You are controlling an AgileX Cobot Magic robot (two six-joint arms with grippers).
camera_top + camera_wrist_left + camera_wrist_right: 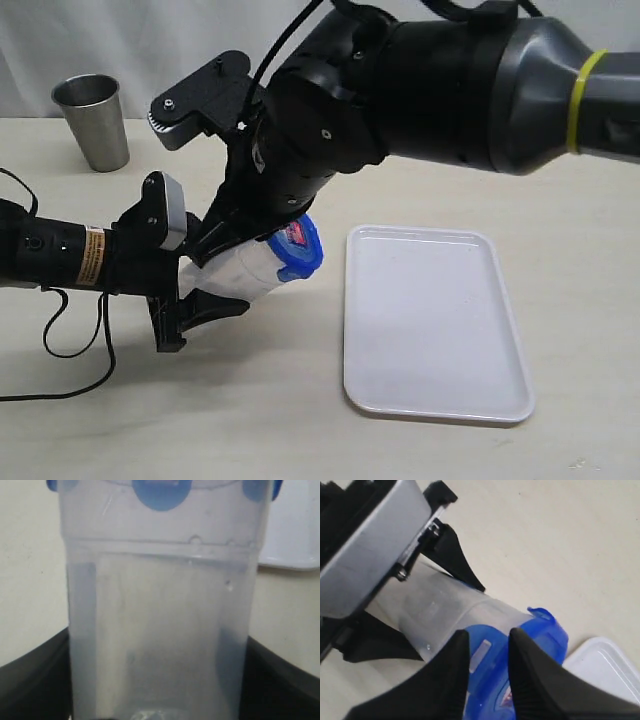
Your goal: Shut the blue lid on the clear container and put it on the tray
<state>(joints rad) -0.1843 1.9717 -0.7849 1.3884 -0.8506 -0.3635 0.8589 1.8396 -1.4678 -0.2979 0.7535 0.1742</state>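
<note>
Right gripper (pixel 488 632) at blue lid (pixel 546 640)

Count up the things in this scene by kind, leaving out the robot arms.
steel cup: 1
clear container: 1
blue lid: 1
white tray: 1
Total: 4

Open room is being left over the tray (pixel 437 390) and on the table (pixel 250 420) nearer the camera. The tray's left side is being crowded by the tilted clear container (pixel 240 272), with the right arm (pixel 450 80) being hung above it. The far left corner is being occupied by the steel cup (pixel 92 120).
</note>
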